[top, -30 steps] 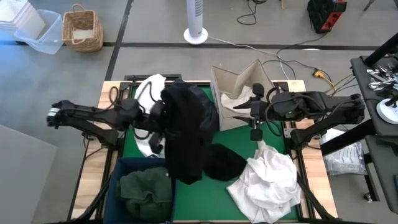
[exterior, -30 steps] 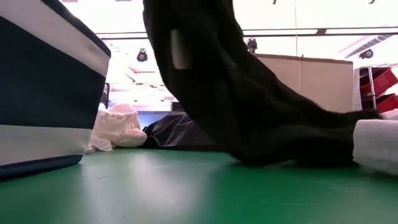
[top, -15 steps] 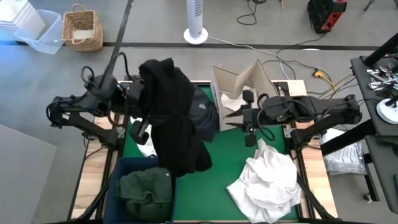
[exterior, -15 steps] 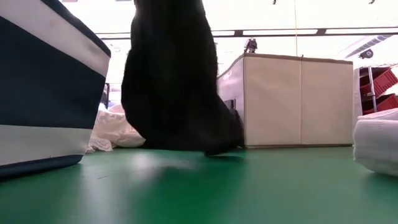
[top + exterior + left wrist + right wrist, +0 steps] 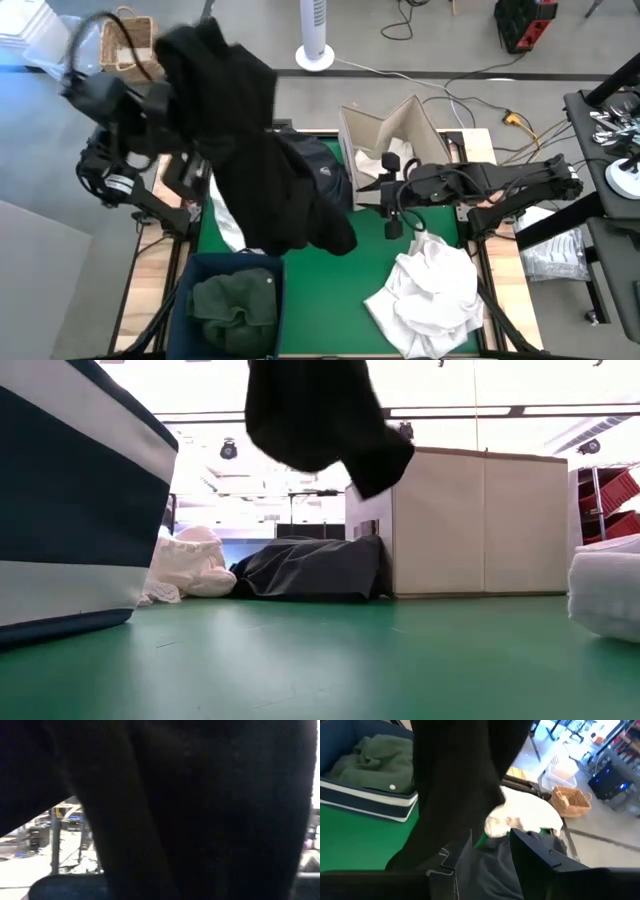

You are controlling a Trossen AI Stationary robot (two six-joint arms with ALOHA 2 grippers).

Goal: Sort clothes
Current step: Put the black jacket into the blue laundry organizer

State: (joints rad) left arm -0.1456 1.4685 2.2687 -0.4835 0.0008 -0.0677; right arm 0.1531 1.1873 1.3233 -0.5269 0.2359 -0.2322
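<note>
While the black garment (image 5: 262,160) is held high over the counter's (image 5: 370,290) left side by the closed left gripper (image 5: 170,100), its trailing hem could be snagged by the part-open, empty right gripper (image 5: 391,207) nearby.

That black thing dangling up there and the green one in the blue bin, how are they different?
The black garment hangs stretched out in the air, its lower end clear of the table; the green garment lies crumpled inside the bin. The black one is held up by the left claw, which is hidden under the cloth; nothing touches the green one. The black one looks larger. Both are dark, soft clothes.
</note>
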